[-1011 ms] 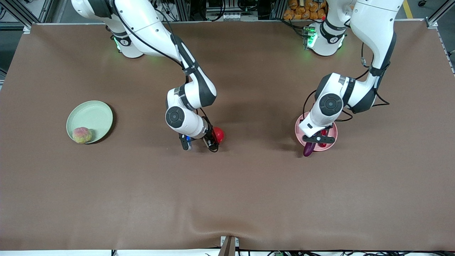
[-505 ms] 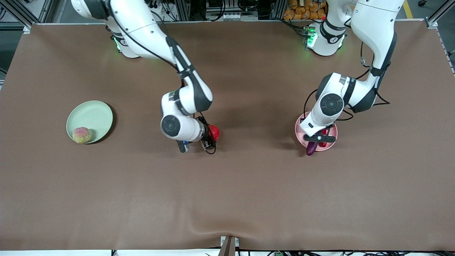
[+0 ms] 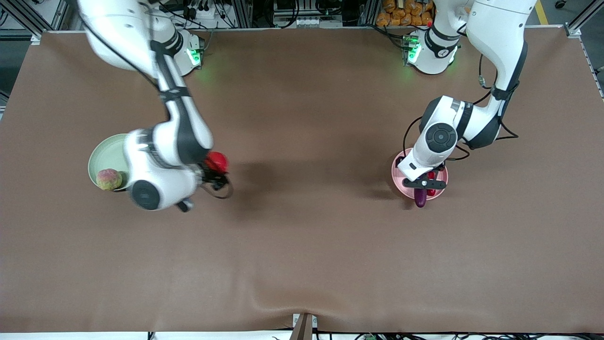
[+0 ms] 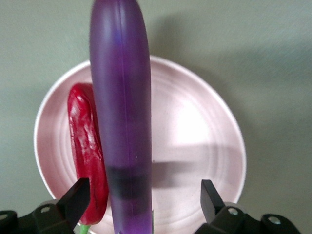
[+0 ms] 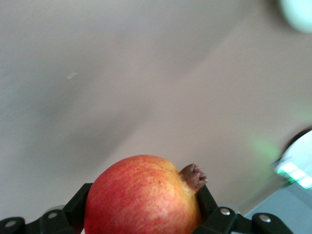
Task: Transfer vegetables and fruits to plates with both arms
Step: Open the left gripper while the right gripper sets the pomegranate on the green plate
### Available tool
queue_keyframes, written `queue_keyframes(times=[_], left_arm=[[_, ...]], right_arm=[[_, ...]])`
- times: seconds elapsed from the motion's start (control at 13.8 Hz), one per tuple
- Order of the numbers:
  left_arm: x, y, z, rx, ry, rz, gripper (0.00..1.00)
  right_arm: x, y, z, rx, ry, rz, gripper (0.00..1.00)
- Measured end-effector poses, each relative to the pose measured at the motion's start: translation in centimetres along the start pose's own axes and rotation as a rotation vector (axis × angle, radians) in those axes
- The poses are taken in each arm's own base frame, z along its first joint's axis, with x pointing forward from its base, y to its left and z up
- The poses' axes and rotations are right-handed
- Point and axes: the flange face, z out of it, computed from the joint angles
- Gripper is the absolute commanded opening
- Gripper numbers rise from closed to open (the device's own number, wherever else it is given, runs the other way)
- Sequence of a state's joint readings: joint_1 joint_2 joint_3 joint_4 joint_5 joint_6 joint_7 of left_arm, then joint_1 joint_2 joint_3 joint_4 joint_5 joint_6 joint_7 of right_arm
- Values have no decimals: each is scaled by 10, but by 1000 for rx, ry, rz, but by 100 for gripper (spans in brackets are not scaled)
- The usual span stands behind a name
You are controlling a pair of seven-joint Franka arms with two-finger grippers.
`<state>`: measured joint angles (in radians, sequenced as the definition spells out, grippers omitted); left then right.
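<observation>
My right gripper [image 3: 216,171] is shut on the bright red fruit [image 3: 217,161], held in the air over the bare table beside the mint green plate [image 3: 106,148]. In the right wrist view the red fruit [image 5: 146,195] fills the right gripper [image 5: 141,207]. The peach-like fruit [image 3: 109,179] lies on the green plate. My left gripper [image 3: 422,183] hangs open over the pink plate [image 3: 395,171]. The purple eggplant [image 4: 122,122] lies loose between the fingers of the left gripper [image 4: 145,197], beside the red chili [image 4: 87,151] on the pink plate [image 4: 195,136]. The end of the eggplant [image 3: 420,199] overhangs the rim.
The brown table cloth has a raised wrinkle [image 3: 264,302] near the front camera's edge. The right arm's forearm [image 3: 160,165] covers part of the green plate.
The right arm swung the red fruit from mid-table toward the green plate. The left gripper opened and let go of the eggplant, which now rests on the pink plate.
</observation>
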<state>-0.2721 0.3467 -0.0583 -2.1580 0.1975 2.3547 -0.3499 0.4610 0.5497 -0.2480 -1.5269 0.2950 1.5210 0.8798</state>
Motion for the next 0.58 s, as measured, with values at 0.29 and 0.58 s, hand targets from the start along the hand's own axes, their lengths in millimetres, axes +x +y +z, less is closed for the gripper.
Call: queue_keyframes(times=[0.29, 0.58], left_arm=[[12, 1, -86, -16, 124, -4, 100], [13, -20, -201, 9, 158, -49, 100]], right_arm=[[68, 97, 28, -67, 1, -171, 0], [131, 180, 68, -33, 20, -263, 0]])
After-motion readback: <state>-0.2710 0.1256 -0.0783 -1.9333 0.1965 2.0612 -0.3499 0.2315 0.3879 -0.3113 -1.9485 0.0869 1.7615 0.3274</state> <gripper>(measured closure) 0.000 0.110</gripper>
